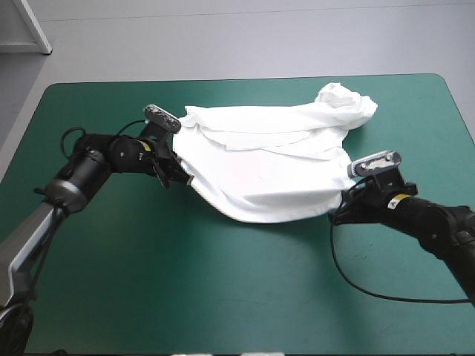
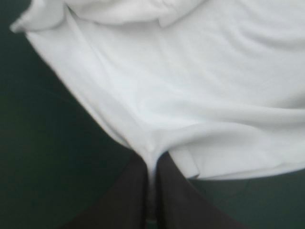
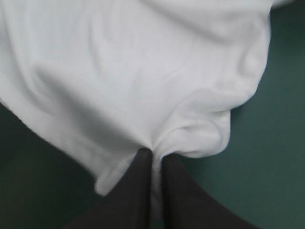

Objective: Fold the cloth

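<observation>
The white T-shirt hangs stretched between my two grippers over the middle of the teal-green table, its near edge sagging in a curve and its far part bunched at the back right. My left gripper pinches the shirt's left edge. In the left wrist view the black fingers meet in an arch with the white T-shirt gathered between them. My right gripper holds the right edge. Its black fingers are likewise all but closed on a fold of the T-shirt.
Bare teal-green cover lies in front of the shirt and to both sides. The table's far edge runs just behind the bunched cloth.
</observation>
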### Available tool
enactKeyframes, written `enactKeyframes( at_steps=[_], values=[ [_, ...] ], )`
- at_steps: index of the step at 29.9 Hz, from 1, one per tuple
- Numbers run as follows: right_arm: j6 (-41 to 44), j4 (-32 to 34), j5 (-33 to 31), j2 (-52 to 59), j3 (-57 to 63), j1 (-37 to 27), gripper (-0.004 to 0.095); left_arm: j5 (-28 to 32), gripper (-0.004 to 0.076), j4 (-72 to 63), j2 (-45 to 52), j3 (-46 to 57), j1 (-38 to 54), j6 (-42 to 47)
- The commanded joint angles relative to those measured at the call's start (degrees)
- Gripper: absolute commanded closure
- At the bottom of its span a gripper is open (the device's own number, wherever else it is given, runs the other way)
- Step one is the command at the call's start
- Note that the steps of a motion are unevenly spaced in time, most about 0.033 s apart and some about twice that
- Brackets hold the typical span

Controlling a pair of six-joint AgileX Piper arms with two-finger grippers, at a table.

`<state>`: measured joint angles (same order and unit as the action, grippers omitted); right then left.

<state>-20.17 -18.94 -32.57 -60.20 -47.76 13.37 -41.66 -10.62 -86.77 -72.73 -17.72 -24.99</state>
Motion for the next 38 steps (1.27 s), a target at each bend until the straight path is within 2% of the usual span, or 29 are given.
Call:
enactKeyframes(
  at_steps=[1,7,11,18,31,38],
  values=[
    [-1.2,2.8,2.6,3.9,-9.8,0.0,0.0912,4.1,0.0705,-0.2,8.6,-1.9,-0.2,0.4],
    [-1.2,8.7,2.3,4.7,-27.4,0.0,0.0912,10.8,0.0705,0.3,19.4,-4.9,-0.2,0.3],
    [-1.3,13.0,4.1,4.4,-38.5,0.0,0.0912,13.5,0.0705,2.0,23.4,-10.6,-0.2,0.2],
    [-2.9,15.0,5.1,4.0,-53.1,0.0,0.0920,13.1,0.0705,5.0,24.1,-26.3,-0.2,-0.4],
    [-7.6,14.9,5.3,4.0,-75.0,0.0,0.0926,13.1,0.0705,8.4,24.1,-54.8,-0.2,-4.5],
    [-9.2,14.5,4.1,4.0,-81.2,0.0,0.0926,11.6,0.0705,7.6,24.1,-61.4,-0.2,-6.1]
  ],
)
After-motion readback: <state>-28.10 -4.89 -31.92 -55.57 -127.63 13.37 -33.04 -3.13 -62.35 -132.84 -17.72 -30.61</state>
